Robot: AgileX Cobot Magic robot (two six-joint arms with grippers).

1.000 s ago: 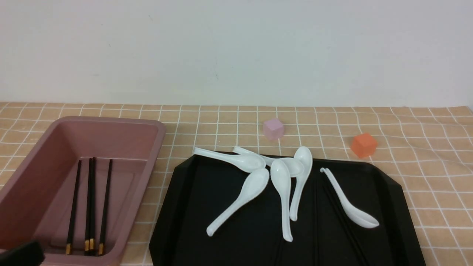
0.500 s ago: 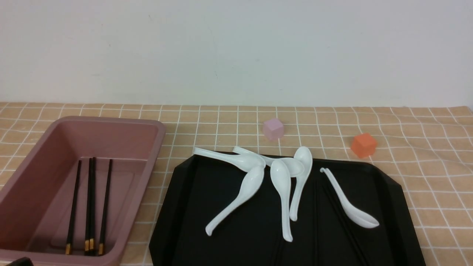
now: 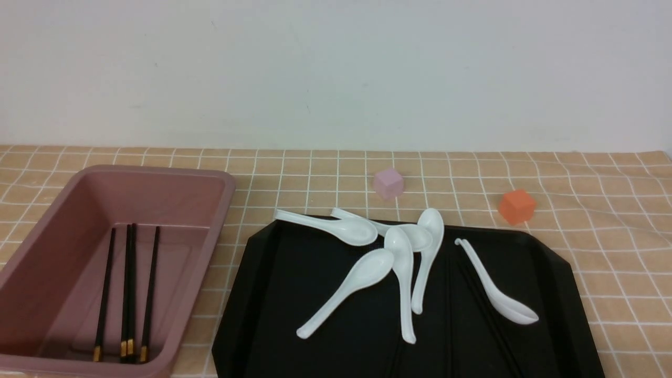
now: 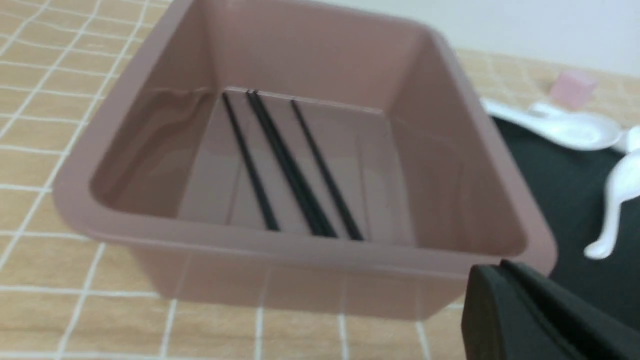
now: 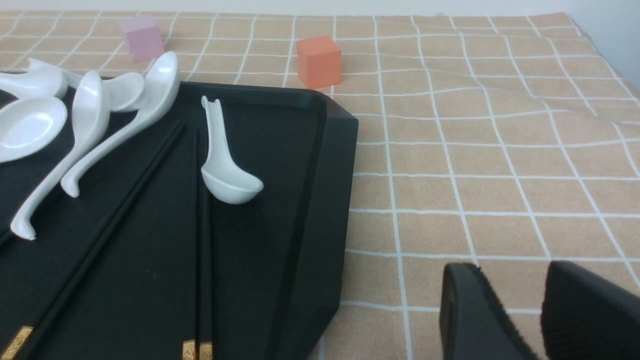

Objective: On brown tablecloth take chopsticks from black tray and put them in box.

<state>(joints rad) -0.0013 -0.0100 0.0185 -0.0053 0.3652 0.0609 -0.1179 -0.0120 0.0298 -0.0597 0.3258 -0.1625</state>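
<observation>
Matt black tray [image 3: 551, 294]; glossy white spoons [image 3: 404, 278]

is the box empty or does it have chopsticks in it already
Not empty. The box holds four chopsticks lying flat on its floor, gold ends toward the robot. More chopsticks remain on the tray.

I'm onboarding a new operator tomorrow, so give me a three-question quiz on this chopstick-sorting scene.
1. How many chopsticks lie in the box?
2. True or false: the black tray holds no more chopsticks.
3. Which cube is nearer the right edge of the brown tablecloth: A) pink cube B) orange cube?

Key:
1. Four, two of them pressed together.
2. False; the right wrist view shows about three black sticks beside the white spoons.
3. B.
</observation>
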